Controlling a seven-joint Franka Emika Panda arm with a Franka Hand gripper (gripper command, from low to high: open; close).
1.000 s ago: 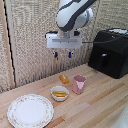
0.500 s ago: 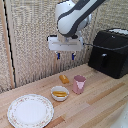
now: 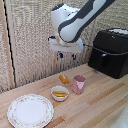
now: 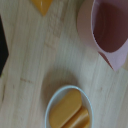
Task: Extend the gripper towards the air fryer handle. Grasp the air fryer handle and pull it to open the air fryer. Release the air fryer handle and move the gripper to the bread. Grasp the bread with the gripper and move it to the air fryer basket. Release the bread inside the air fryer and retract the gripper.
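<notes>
Item: gripper (image 3: 66, 55). Upper centre of the exterior view, hanging above the table (image 3: 100, 107). Over the last second it drifts a little toward the frame's right and slightly lower. Two short blue-tipped fingers point down with a wide gap between them and nothing held; they are fully parted.

Item: air fryer (image 3: 111, 52). Right edge of the exterior view, well apart from the gripper. Its drawer front sits flush, so the air fryer basket reads as closed. Air fryer handle (image 3: 104, 56): dark bar on the front, untouched.

Item: bread (image 3: 64, 79). Centre of the exterior view, on the bare wood, below the gripper and just beside the pink cup (image 3: 79, 84). Position unchanged. In the wrist view it is cut off by the upper edge.

Item: white bowl (image 3: 60, 93). Lower centre, holding paler yellow-orange food pieces.

Item: patterned plate (image 3: 30, 110). Lower left.

Assessment: the rightward shift suggests the reach toward the handle is only beginning; opening, pick and placement all remain undone.
</notes>
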